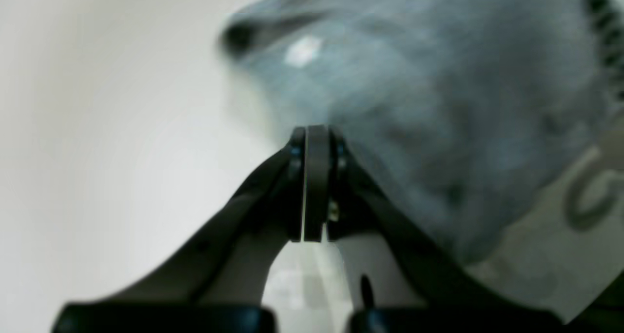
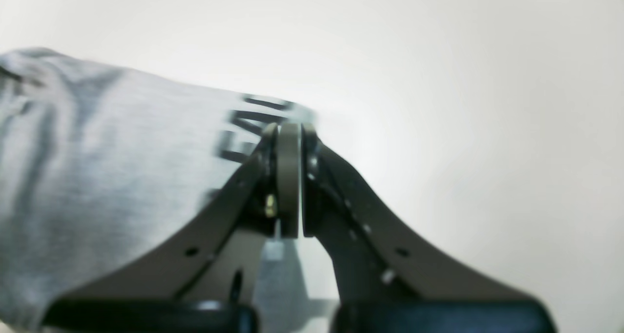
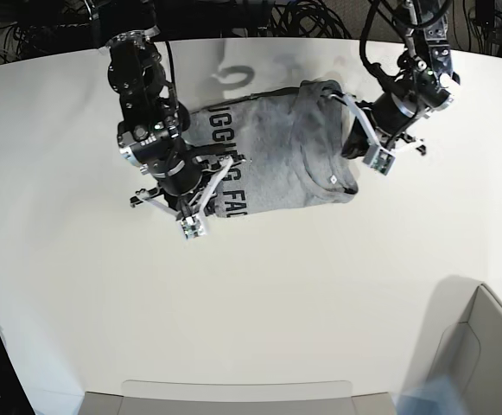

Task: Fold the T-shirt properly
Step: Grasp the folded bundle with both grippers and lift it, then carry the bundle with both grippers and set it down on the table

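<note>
On the white table [image 3: 78,303]: one grey T-shirt [image 3: 276,156], partly folded, lettering half hidden. My right claw [image 3: 200,192] is clenched at its lettered edge; my left claw [image 3: 354,138] is clenched beside blurred cloth; any grasp unclear.

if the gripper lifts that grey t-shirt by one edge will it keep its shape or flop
Probably flop: the heather-grey cotton T-shirt already lies creased, one part doubled over another. It likely drapes from wherever it is pinched. It looks thin and light, so pushing would probably bunch it on the white table.
</note>
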You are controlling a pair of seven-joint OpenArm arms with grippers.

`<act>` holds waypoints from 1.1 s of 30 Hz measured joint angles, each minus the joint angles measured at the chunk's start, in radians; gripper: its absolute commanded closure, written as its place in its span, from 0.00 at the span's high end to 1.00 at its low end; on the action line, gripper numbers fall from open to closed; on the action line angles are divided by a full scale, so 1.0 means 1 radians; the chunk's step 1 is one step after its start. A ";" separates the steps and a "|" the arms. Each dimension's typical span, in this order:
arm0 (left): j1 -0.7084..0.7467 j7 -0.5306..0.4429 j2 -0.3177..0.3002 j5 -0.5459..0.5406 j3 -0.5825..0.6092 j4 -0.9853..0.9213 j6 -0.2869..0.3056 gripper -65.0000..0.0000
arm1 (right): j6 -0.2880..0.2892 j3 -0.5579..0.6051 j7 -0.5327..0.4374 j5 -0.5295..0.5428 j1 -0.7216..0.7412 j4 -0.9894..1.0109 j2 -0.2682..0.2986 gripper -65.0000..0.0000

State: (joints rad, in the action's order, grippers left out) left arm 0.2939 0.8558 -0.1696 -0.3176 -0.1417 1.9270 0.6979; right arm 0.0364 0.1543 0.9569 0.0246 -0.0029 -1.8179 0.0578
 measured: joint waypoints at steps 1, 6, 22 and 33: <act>0.014 -0.056 0.000 -0.001 0.024 0.005 -0.003 0.00 | 0.052 -0.019 -0.001 -0.001 0.002 0.016 -0.001 0.00; 0.102 -0.188 0.002 0.002 0.062 0.034 0.002 0.00 | 0.107 -0.017 -0.007 0.002 0.026 0.100 -0.003 0.00; 0.083 -0.253 0.001 0.264 0.234 -0.168 0.008 0.00 | 0.110 -0.013 -0.058 -0.002 0.021 0.266 -0.003 0.00; -0.136 -0.259 0.001 0.259 0.050 -0.360 0.011 0.00 | 0.104 0.240 -0.071 -0.003 -0.075 0.211 0.018 0.00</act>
State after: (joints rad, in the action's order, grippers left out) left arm 0.1581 0.5972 -0.1684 -0.0582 -0.0914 1.5665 0.7090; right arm 0.1402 0.3943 0.8860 0.0212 -0.0780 -1.6073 0.0761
